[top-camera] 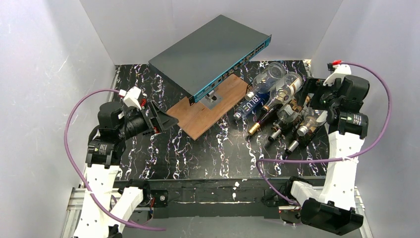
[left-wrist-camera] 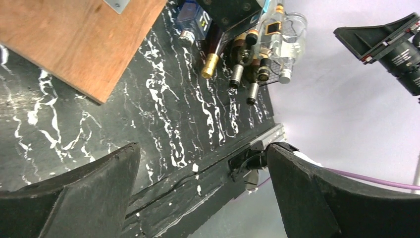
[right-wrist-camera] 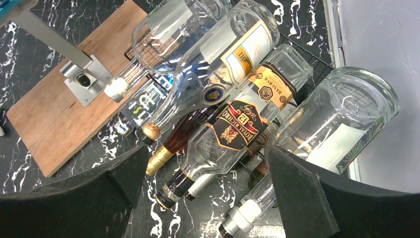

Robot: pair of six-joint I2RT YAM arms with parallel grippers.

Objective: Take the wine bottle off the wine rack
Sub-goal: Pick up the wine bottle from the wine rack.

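- Top external: the wine bottle (top-camera: 262, 119), dark with a gold cap, lies among clear bottles (top-camera: 277, 82) at the tabletop's (top-camera: 163, 153) right side.
- Left wrist: the left fingers (left-wrist-camera: 74, 198) are spread wide and empty.
- Right wrist: the right fingers (right-wrist-camera: 307, 198) are spread wide and empty above the wine rack (right-wrist-camera: 303, 52); the wine bottle rests low beneath clear bottles.

Left tool (top-camera: 166, 120) jaws spread wide, right tool (right-wrist-camera: 207, 153) jaws spread wide

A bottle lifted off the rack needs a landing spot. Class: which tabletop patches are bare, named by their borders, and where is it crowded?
Bare: the near-centre tabletop, between the wooden board, the bottles and the near edge. Crowded: the right rear, where those bottles pile on the wine rack beside the right gripper.
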